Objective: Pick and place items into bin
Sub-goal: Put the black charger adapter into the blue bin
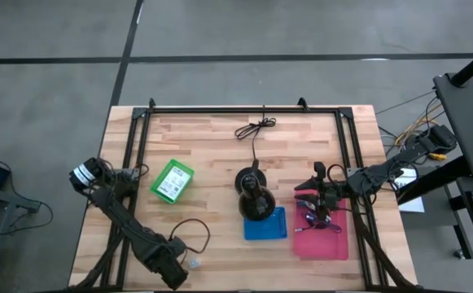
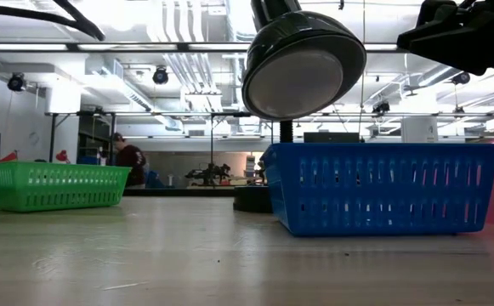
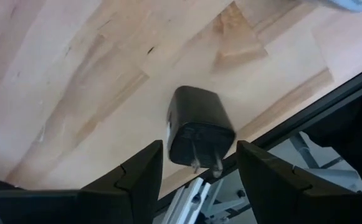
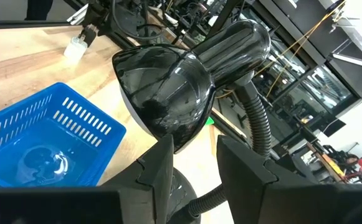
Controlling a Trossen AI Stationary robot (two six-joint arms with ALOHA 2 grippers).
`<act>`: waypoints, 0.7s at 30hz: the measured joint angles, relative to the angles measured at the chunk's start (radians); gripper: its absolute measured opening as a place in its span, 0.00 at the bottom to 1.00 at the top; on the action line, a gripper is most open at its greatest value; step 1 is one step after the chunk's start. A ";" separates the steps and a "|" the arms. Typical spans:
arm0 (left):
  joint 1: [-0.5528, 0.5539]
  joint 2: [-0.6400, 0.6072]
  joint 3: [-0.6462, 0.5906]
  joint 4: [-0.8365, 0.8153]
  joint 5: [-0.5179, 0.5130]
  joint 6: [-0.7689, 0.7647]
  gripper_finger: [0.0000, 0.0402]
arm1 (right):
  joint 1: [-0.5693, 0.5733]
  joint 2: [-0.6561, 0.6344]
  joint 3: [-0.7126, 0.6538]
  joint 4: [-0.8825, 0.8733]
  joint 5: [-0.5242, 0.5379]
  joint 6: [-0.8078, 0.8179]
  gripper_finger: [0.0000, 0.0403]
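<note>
A small black plug adapter (image 3: 199, 124) lies on the wooden table right at its near edge, prongs (image 3: 217, 165) toward that edge. My left gripper (image 3: 199, 149) (image 1: 177, 273) points steeply down over it, open. Its two fingers stand one on each side of the adapter's prong end, with only narrow gaps. A small white item (image 1: 194, 263) lies just beyond. My right gripper (image 4: 194, 155) (image 1: 317, 195) hangs level and open over the far end of the pink bin (image 1: 334, 244), with nothing between its fingers. Several small coloured items (image 1: 313, 218) lie in that bin.
A black gooseneck lamp (image 1: 255, 199) stands mid-table, close in front of the right gripper. A blue bin (image 1: 265, 228) sits beside it and a green bin (image 1: 172, 180) to the left. A long black cord (image 1: 255, 130) runs to the far edge. A thin cable loop (image 1: 195, 232) lies near the left arm.
</note>
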 joint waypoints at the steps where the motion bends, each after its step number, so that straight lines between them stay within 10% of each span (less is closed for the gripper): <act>1: -0.003 0.000 -0.002 -0.001 0.000 0.000 0.47 | 0.000 0.000 0.000 0.000 0.000 0.000 0.28; 21: -0.011 0.001 -0.037 0.022 -0.037 0.043 0.47 | 0.000 0.000 0.000 0.000 0.000 0.000 0.28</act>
